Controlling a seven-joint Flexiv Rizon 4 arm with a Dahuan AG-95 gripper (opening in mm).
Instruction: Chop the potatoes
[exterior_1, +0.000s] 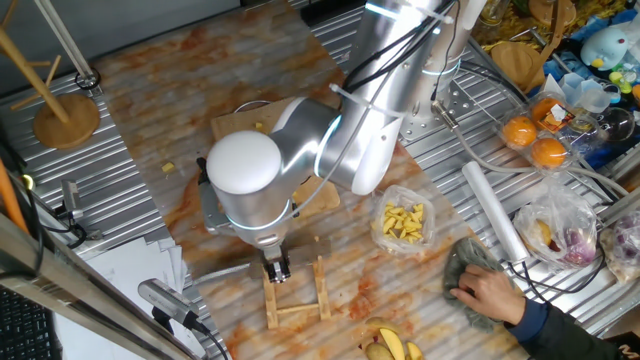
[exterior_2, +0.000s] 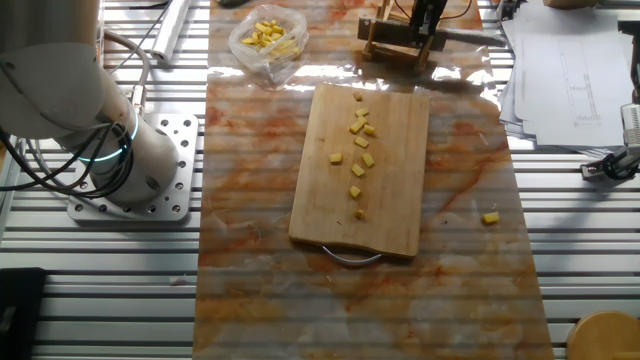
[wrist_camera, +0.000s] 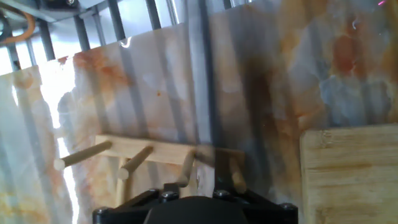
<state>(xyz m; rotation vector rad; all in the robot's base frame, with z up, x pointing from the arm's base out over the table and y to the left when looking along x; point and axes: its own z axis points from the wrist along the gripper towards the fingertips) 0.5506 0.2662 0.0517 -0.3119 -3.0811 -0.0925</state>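
From where I stand I cannot tell how the jaws are set; the gripper (exterior_1: 277, 268) hangs right over the small wooden rack (exterior_1: 296, 292) at the table's edge, a dark blade-like shape running down past its pegs. The potatoes (exterior_2: 359, 152) lie as small yellow cubes strewn along the cutting board (exterior_2: 390, 200), well apart from the gripper, with one stray cube (exterior_2: 490, 217) on the mat beside it.

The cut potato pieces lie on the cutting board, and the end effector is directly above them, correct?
Not quite. The potato pieces do lie on the cutting board, but the end effector is off the board, at the small wooden rack. The other fixed view shows it.
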